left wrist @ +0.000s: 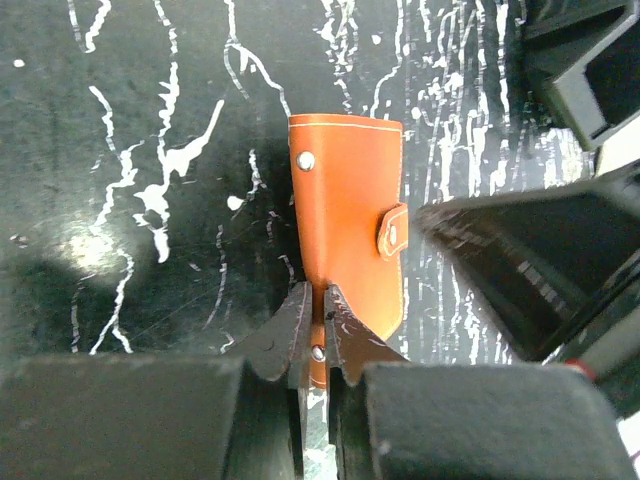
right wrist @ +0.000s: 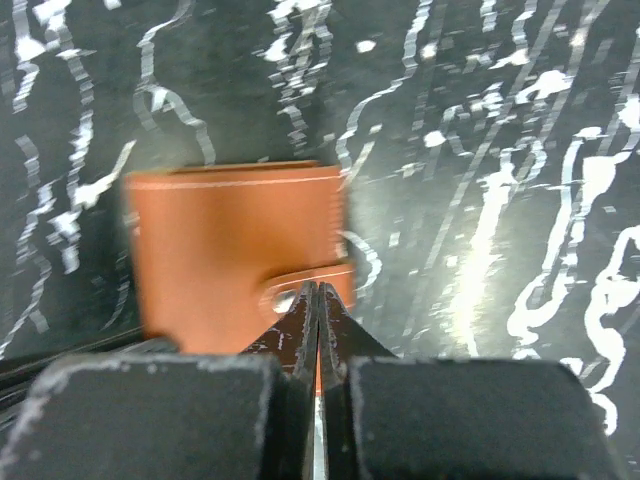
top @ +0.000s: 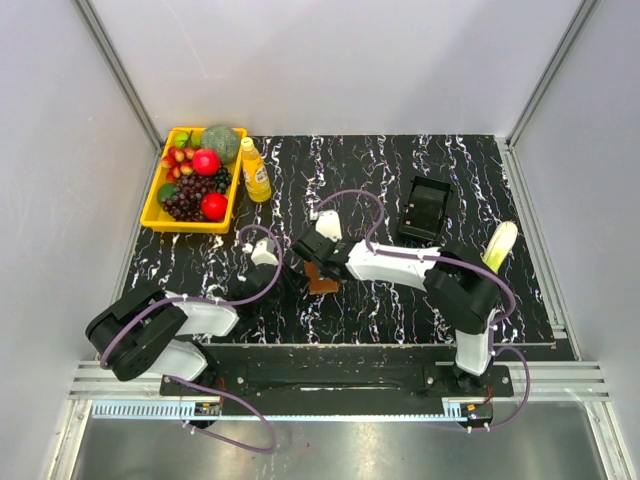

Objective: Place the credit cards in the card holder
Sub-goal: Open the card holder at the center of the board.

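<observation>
Card holder (left wrist: 350, 230) is found lying flat on the black marbled table (left wrist: 150, 120), near the middle and just in front of both arms, and it is pinched from one side. Its near edge is clenched between the fingers of the left gripper (left wrist: 315, 305). Its strap tab is close to the right gripper (right wrist: 317, 300), whose fingers are pressed together with no leather seen between them.

The snap looks fastened, so the flap would have to be peeled open before anything could be slid in. The left bite is judged shallow. If the tab is pulled harder than the left hold can resist, the whole holder could be dragged or lifted rather than opened. The tab could also slip out of a narrow grip. A twisting pull might crease the thin leather. No credit cards can be made out in any view, so their source cannot be judged, and a flap let go in order to fetch one may well fold shut.

The holder is seen as orange-brown leather with lighter stitching along the edge, round metal studs and a short snap strap. It is blurred in the right wrist view.

Well apart, a black tray (top: 425, 208) is placed toward the far right, and a yellow tray (top: 185, 229) of fruit at the far left.
</observation>
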Controlling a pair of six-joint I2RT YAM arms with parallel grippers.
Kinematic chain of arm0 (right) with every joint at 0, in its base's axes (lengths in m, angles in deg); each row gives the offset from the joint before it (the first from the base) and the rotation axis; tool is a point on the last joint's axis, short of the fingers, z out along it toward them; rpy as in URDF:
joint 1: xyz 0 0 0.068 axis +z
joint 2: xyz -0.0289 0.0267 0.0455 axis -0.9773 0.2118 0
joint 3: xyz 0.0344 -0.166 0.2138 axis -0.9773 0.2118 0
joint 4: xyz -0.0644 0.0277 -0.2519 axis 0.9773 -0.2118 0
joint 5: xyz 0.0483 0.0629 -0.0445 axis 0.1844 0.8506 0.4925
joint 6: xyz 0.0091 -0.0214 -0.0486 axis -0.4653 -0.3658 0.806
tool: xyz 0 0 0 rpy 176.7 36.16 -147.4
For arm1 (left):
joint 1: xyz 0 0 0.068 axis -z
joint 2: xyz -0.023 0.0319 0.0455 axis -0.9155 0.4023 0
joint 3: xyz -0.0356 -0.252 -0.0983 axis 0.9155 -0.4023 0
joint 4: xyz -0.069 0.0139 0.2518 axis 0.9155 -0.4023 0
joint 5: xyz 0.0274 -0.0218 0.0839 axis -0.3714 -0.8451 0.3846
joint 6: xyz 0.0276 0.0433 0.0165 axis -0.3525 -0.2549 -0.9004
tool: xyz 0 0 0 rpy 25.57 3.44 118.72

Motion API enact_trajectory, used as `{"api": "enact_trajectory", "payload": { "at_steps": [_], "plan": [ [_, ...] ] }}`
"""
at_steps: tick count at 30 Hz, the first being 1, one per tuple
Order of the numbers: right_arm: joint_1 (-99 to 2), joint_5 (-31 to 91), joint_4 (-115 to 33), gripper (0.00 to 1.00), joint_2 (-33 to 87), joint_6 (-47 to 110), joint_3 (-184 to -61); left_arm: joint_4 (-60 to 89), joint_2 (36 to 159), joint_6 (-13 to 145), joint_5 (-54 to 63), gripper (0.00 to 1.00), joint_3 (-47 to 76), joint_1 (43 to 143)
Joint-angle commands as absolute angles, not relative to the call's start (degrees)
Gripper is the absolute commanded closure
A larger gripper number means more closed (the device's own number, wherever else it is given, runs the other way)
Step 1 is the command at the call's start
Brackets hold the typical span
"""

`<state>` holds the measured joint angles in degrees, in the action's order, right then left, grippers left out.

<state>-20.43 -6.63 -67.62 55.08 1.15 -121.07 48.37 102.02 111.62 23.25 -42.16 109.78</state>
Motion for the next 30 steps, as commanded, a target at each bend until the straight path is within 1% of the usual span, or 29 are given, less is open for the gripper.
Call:
{"api": "enact_trajectory", "payload": {
  "at_steps": [1, 6, 7, 8, 10, 11, 12, 15, 17, 20, 24, 27, 30],
  "plan": [
    [-25.56, -12.91, -69.23, 1.00, 52.11, 4.61, -118.99, 44.88, 100.08, 109.76, 25.99, 1.00, -42.06, 109.78],
    [-25.74, -10.02, -68.44, 1.00, 52.02, 5.15, -118.81, 44.35, 99.99, 109.41, 26.08, 1.00, -41.89, 109.78],
    [-25.65, -8.79, -67.74, 0.98, 51.41, 5.14, -118.47, 44.61, 99.99, 109.32, 25.91, 1.00, -41.80, 109.78],
    [-25.48, -6.86, -66.25, 0.90, 50.54, 5.93, -117.85, 44.53, 99.99, 109.15, 25.82, 1.00, -41.54, 109.78],
    [-24.69, -3.17, -61.78, 0.69, 48.25, 8.47, -115.84, 44.00, 100.26, 108.71, 25.73, 1.00, -40.92, 109.70],
    [-24.68, -0.28, -59.32, 0.60, 47.02, 9.44, -114.61, 43.83, 100.43, 108.70, 25.82, 1.00, -40.74, 109.70],
    [-24.68, 1.14, -57.64, 0.54, 46.14, 9.45, -113.29, 43.74, 100.43, 108.70, 25.82, 1.00, -40.48, 109.70],
    [-24.51, 3.52, -55.43, 0.49, 45.87, 10.32, -111.87, 43.13, 100.78, 108.62, 25.73, 1.00, -39.87, 109.78],
    [-23.72, 4.85, -52.71, 0.48, 46.04, 14.88, -110.65, 42.07, 100.87, 107.92, 25.12, 1.00, -38.81, 109.70],
    [-22.84, 3.54, -48.40, 0.45, 46.66, 21.56, -109.23, 40.23, 100.87, 107.04, 23.97, 1.00, -37.23, 109.61],
    [-22.75, 3.17, -46.38, 0.44, 48.24, 25.88, -108.80, 37.59, 100.00, 107.21, 23.10, 1.00, -36.09, 108.99],
    [-22.40, 5.11, -41.29, 0.43, 47.28, 27.55, -106.16, 35.13, 99.12, 106.95, 22.92, 1.00, -35.21, 108.29],
    [-21.78, 3.36, -41.71, 0.42, 48.23, 28.26, -106.68, 35.56, 98.33, 106.77, 21.78, 1.00, -35.29, 107.94]
  ]
}}
